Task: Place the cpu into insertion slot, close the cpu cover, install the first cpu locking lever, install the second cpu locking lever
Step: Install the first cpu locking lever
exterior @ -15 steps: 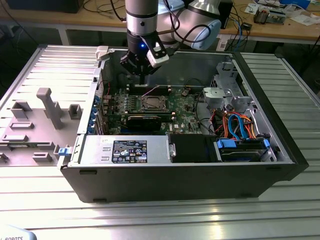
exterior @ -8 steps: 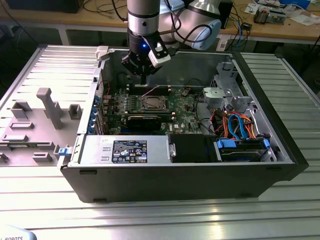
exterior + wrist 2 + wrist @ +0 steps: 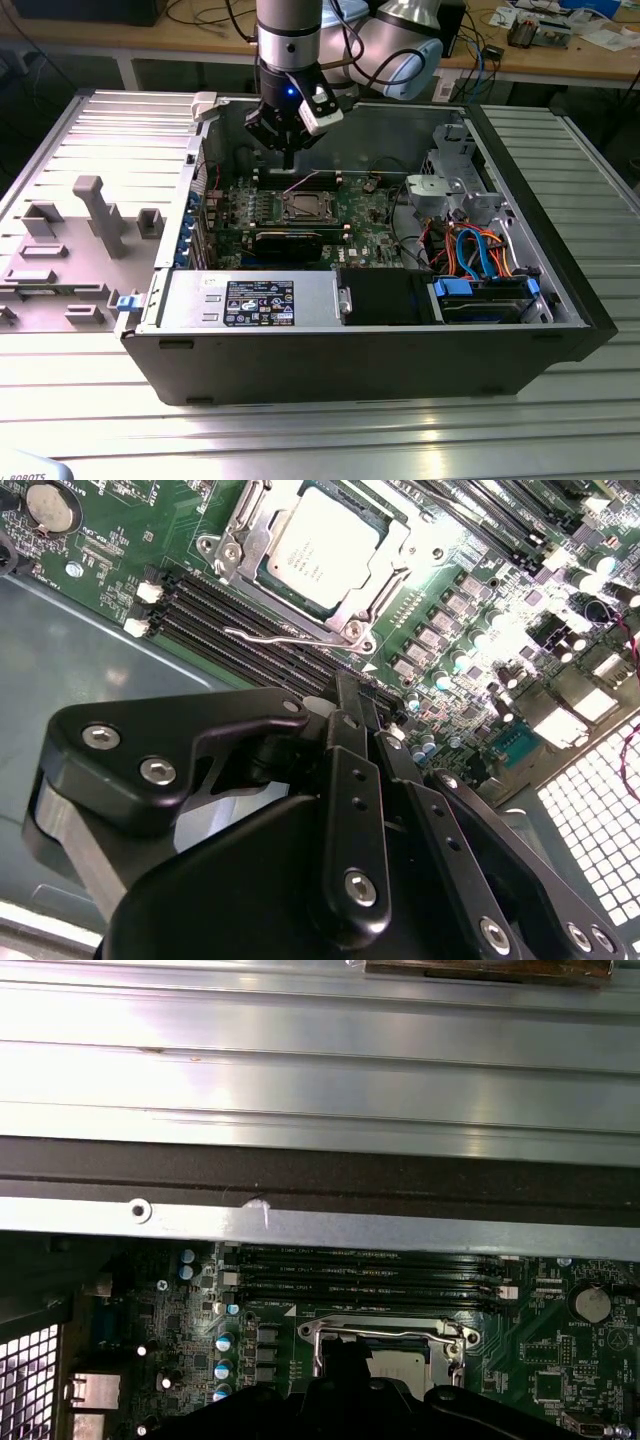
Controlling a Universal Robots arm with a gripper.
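The cpu (image 3: 318,548) lies flat in the insertion slot (image 3: 352,630) on the green motherboard (image 3: 365,215), its silvery top showing. The cpu cover (image 3: 385,575) rests down around it as a metal frame. A thin wire locking lever (image 3: 285,636) slants up from the socket's corner, out over the black memory slots (image 3: 215,615). My gripper (image 3: 362,718) hangs above those memory slots, a short way off the socket, its black fingers (image 3: 345,750) pressed together with nothing between them. In the exterior view the gripper (image 3: 288,158) hovers just behind the socket (image 3: 305,207). The first wrist view shows the socket (image 3: 388,1338).
The board sits inside an open computer case (image 3: 560,250) on a ribbed metal table (image 3: 320,430). A long black card (image 3: 290,240) lies in front of the socket. Drive cage and orange and blue cables (image 3: 475,250) fill the exterior view's right. A grey fixture (image 3: 95,215) stands on the left.
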